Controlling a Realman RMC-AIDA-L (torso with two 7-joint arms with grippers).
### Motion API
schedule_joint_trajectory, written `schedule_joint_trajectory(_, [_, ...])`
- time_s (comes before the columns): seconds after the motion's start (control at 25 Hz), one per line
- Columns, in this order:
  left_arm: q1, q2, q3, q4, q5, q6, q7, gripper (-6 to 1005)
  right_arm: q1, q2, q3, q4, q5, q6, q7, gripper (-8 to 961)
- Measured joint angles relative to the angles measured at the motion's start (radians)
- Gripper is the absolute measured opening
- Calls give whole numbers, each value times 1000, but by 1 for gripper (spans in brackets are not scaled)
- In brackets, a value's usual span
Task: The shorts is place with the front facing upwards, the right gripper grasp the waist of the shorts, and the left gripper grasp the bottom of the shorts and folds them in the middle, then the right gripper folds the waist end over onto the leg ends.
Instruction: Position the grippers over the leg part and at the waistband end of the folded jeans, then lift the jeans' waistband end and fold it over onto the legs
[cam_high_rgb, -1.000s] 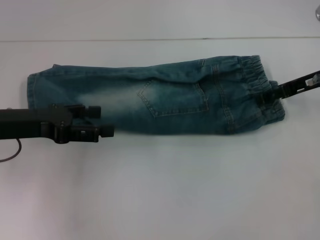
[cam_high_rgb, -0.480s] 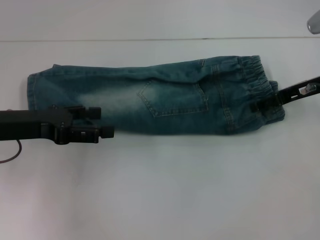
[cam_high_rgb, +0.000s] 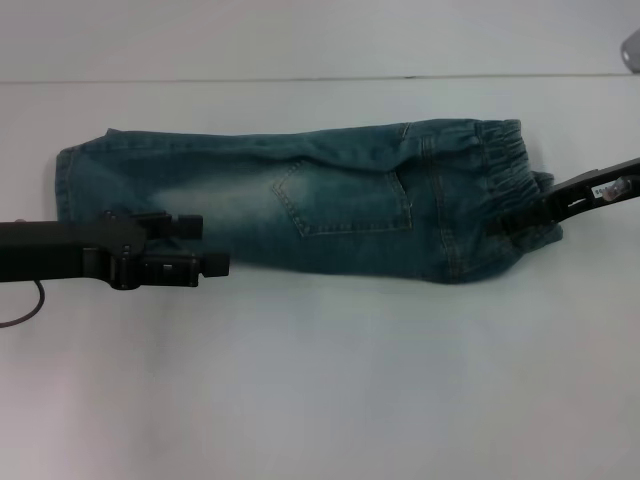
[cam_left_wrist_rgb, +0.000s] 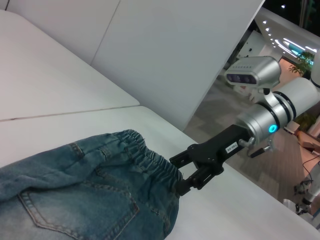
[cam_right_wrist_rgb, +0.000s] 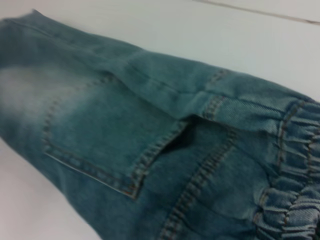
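The shorts (cam_high_rgb: 330, 205) lie folded lengthwise on the white table, back pocket up, with the elastic waist (cam_high_rgb: 500, 165) at the right and the leg ends (cam_high_rgb: 65, 180) at the left. My right gripper (cam_high_rgb: 510, 225) is open at the waist's near corner. The left wrist view shows its fingers (cam_left_wrist_rgb: 184, 175) open at the gathered band of the shorts (cam_left_wrist_rgb: 90, 195). My left gripper (cam_high_rgb: 195, 245) hovers open over the near edge of the leg part, with nothing between its fingers. The right wrist view shows only the shorts (cam_right_wrist_rgb: 150, 135), with the pocket and the waistband (cam_right_wrist_rgb: 295, 165).
A seam line (cam_high_rgb: 300, 78) runs across the table behind the shorts. A grey object (cam_high_rgb: 630, 45) pokes in at the far right edge. A thin cable (cam_high_rgb: 25, 305) hangs under my left arm. Bare white table lies in front of the shorts.
My right gripper has slid a little toward the shorts and nearer the front, dragging the waist corner inward. The left gripper has stayed put.
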Motion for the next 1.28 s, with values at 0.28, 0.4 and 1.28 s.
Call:
schedule_joint_trajectory(0.28, [5,-2,0,0,0,-4,5,934,-22,-6,1,-18,23,-21,-6,942])
schedule_joint_trajectory(0.4, [7,-3,0,0,1,-5,6,933,-26,-5,1,-12,20,-10,-15,901])
schedule_joint_trajectory(1.28, [10,-6,-1,0,0,-5,3,933,-44,4,1,-19,24,16,-42,130])
